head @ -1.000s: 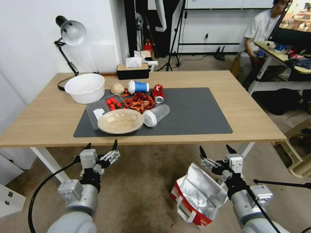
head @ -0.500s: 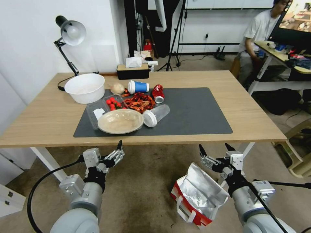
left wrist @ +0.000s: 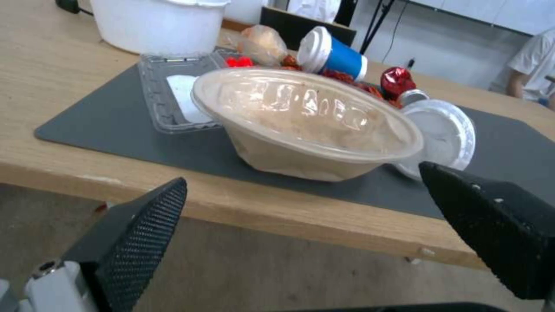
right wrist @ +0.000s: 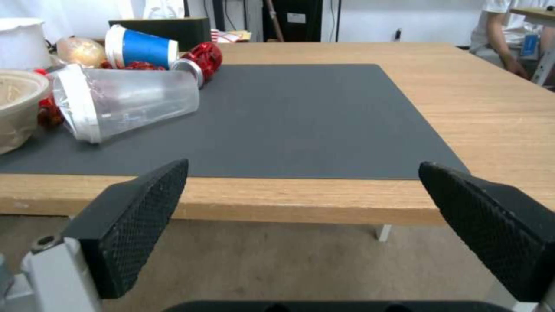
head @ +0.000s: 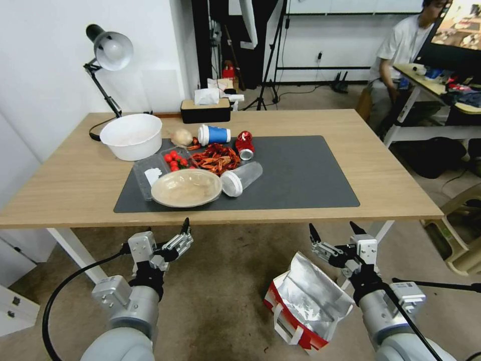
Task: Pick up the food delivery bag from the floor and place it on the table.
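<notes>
The food delivery bag (head: 306,301) lay on the floor (head: 220,291), tilted, with its silver foil mouth open upward and its red band and white strap handles on the near side. The right gripper (head: 334,235) hung high above the bag, not touching it, with its fingers spread wide and nothing between them. Beyond this gripper, higher up, was the front edge of the table (head: 391,170), and past the edge lay the dark grey mat (right wrist: 301,112). The left gripper (head: 163,238) was well apart from the bag, on the other side, also below the table edge, with its fingers wide apart and empty. Straight ahead of it on the mat stood a lidded bowl (left wrist: 301,125).
</notes>
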Available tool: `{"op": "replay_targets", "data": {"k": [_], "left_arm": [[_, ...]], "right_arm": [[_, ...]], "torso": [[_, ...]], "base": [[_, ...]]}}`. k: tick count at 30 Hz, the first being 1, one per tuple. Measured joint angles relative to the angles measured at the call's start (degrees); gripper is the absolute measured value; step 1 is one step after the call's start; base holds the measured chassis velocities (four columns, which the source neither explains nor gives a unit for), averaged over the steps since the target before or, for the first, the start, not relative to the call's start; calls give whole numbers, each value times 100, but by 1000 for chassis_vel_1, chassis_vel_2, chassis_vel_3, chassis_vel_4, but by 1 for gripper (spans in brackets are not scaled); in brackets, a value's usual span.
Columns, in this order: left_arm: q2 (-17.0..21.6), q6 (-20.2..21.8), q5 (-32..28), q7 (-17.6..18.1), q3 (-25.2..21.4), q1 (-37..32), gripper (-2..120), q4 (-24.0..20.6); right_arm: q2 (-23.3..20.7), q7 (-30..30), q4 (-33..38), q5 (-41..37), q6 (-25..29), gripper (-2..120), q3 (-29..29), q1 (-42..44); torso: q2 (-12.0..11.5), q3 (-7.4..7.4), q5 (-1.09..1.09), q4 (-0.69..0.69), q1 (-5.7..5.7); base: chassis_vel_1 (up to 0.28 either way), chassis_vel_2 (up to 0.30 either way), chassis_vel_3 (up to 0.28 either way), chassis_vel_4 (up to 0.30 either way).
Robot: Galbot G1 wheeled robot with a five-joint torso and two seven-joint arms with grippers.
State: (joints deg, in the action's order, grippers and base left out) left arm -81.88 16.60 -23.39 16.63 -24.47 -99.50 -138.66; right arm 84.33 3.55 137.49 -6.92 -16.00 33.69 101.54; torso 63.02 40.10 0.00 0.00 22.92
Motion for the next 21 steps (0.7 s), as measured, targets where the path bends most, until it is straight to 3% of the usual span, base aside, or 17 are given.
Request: {"op": "replay_targets", "data": {"k": [9, 21], "left_arm": [[11, -156, 58, -241, -67, -71, 100, -22], [35, -261, -95, -22, -23, -109, 100, -115]], "right_arm": [[37, 3, 2, 99, 53, 100, -37, 52], [40, 14, 47, 132, 94, 100, -33, 108]], "torso": [[0, 0, 0, 0, 0], [-114, -61, 0, 0, -53]], "base": [[0, 0, 0, 0], [0, 0, 0, 0]]}}
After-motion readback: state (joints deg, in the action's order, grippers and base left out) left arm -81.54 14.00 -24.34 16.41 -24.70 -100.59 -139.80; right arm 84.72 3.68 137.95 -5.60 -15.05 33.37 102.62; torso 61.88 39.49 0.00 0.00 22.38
